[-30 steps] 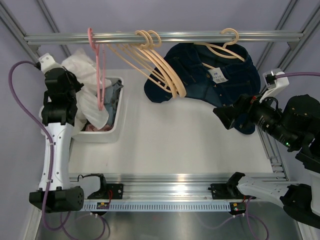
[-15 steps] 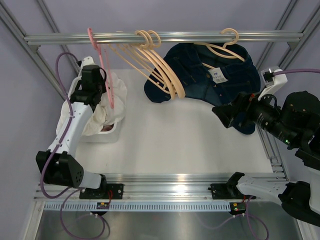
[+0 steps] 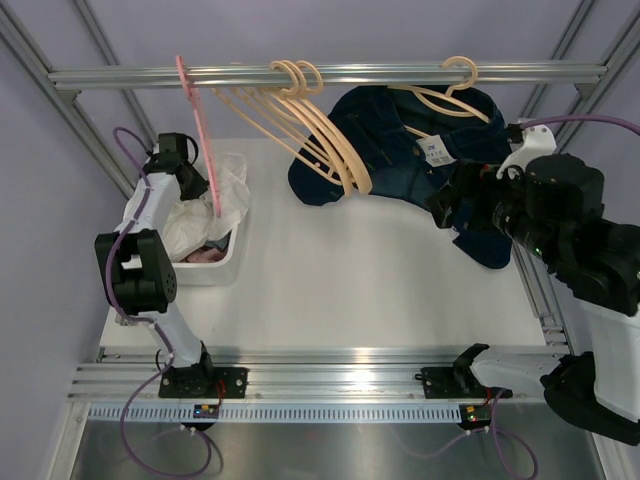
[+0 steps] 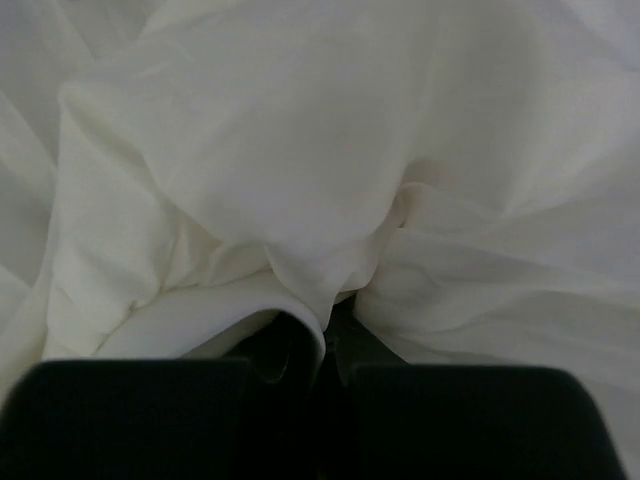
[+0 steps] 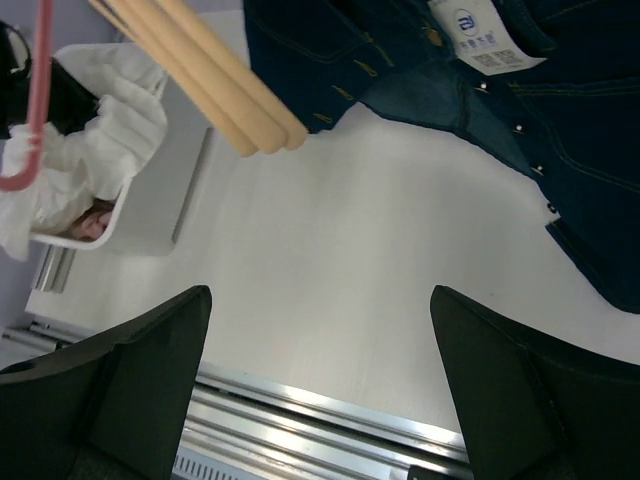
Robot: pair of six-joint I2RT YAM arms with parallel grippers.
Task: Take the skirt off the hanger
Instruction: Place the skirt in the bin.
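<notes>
White table (image 3: 350,290) is sitting under the rail (image 3: 380,74). Denim skirt (image 3: 400,140) is hanging on its wooden hanger (image 3: 450,95) toward the rail's right end, with its hem draping onto the table. Right gripper (image 3: 452,212) is hovering below that end by the skirt's lower edge, jaws wide open and holding nothing. Left gripper (image 4: 325,345) is working below the rail's left end, jaws closed and pinching white cloth (image 4: 300,150) over the bin (image 3: 225,265).
</notes>
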